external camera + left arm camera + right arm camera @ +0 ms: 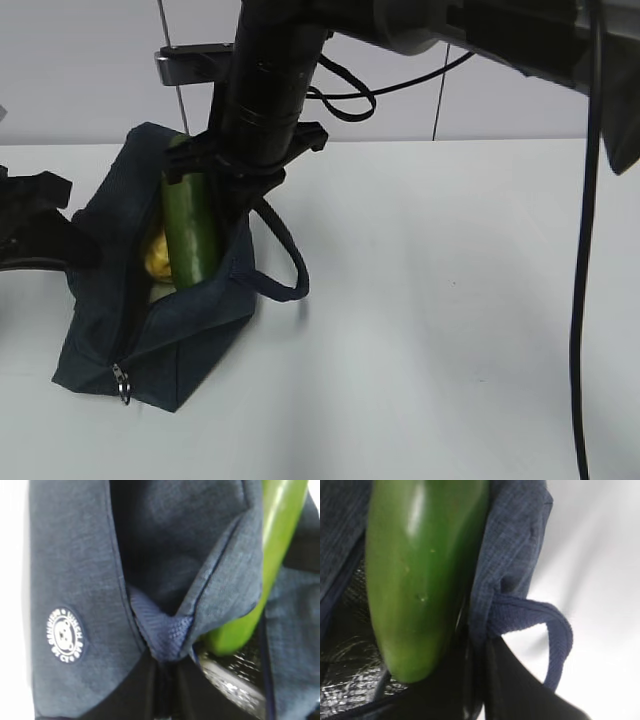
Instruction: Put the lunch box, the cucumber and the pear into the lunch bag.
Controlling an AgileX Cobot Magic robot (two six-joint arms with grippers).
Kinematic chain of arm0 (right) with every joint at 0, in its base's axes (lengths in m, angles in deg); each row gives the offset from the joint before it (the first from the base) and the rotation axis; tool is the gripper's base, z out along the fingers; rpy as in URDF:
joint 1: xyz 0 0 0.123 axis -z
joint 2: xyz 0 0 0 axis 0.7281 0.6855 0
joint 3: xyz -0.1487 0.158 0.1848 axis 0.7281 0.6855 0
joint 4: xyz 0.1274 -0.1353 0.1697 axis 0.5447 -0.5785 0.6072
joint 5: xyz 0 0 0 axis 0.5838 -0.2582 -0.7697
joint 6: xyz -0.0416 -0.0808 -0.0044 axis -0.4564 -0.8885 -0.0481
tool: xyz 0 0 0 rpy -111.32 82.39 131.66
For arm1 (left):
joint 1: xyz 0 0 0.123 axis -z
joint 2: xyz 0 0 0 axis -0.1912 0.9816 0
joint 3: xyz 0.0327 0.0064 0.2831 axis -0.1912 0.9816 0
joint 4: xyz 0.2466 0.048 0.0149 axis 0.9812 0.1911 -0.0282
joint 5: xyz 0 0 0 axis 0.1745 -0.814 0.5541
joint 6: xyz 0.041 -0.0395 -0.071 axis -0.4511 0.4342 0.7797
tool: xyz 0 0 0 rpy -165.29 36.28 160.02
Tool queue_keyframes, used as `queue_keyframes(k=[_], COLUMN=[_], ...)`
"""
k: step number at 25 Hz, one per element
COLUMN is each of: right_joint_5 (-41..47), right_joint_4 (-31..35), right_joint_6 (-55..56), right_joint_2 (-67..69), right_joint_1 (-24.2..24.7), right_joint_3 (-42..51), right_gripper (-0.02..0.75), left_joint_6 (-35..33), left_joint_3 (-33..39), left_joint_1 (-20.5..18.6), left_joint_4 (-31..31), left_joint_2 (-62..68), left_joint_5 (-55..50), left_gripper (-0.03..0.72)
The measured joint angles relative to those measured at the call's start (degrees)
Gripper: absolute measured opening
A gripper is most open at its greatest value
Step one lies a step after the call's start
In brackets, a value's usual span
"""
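While the lunch bag (160, 330) lies open on the white table (450, 320), the left gripper (165, 680) pinches a fold of its navy rim, jaws pressed together on the fabric. Below the right gripper (215, 170), the cucumber (190, 235) stands nearly upright in the bag's mouth, its lower end inside; that gripper's jaws read as pressed together, though what they grip is hidden. Beside the cucumber, deeper in, sits the pear (155, 258).
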Motion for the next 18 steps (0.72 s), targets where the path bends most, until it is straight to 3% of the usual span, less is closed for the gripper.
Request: queue_keyframes(k=[6,14,18], right_joint_5=[0.10,1.10,1.10], right_joint_4=[-6.31,-6.87,-8.27], right_joint_6=[0.00,-0.08,-0.08], right_joint_2=[-3.32,-10.17,-11.65], right_joint_1=[0.15,1.10,1.10], right_joint_3=[0.28,2.92,8.77], right_gripper=[0.010,0.006,0.006], left_joint_6=[-3.42,-5.02,-5.16], left_joint_3=[0.00,0.10,0.10], left_joint_1=[0.00,0.28,2.91], left_joint_4=[-5.55,-11.27,-12.03], left_joint_2=[-2.07,-4.90,-5.08], left_joint_5=[-2.72,-3.77,-4.03], left_gripper=[0.001,0.001,0.001])
